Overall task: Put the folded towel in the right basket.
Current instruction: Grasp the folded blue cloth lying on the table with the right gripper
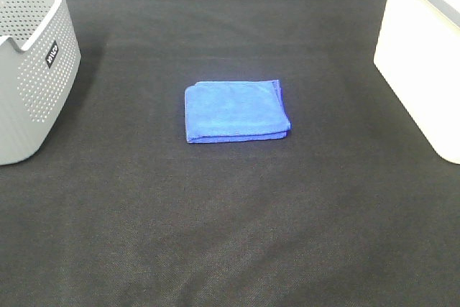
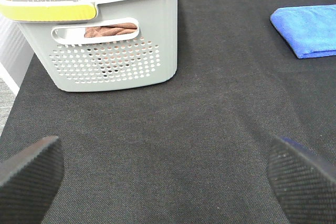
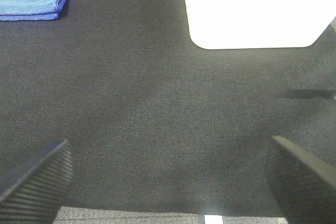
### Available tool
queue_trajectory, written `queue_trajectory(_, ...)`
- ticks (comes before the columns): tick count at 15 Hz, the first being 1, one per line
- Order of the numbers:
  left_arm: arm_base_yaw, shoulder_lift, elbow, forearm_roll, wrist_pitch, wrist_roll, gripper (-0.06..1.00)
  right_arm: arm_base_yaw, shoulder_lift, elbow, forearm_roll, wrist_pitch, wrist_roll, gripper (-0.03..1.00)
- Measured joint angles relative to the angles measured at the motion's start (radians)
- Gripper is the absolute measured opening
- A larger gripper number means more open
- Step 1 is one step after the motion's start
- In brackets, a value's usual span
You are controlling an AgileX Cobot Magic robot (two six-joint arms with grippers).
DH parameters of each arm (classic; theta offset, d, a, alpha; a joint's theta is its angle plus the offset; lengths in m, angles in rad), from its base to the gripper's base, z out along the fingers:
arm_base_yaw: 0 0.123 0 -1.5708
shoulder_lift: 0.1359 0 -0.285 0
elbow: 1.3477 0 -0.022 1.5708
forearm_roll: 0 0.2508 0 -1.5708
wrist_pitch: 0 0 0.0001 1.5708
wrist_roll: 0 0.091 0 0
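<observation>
folded towel (image 1: 236,111) lay flat in the middle of the table (image 1: 230,242), between grey basket (image 1: 32,62) and white right basket (image 1: 424,55), touching neither | left gripper (image 2: 167,171) spread wide, holding nothing | right gripper (image 3: 169,174) spread wide, holding nothing

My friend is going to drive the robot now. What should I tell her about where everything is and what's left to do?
Left gripper: open, empty, over the table near the grey basket.
Right gripper: open, empty, near the white basket.
Folded blue towel: flat on the black table, between the two baskets, touching neither.
Done: nothing yet; the towel is not grasped.
Left to do: grasp the towel, carry it to the white basket on the right, release it inside.
</observation>
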Motion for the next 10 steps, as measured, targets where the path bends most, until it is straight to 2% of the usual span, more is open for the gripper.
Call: queue_trajectory(10, 0.0, 0.0, 0.0, -0.006, 0.0, 0.0, 0.98, 0.0, 0.0, 0.0, 0.0, 0.0, 0.0, 0.96)
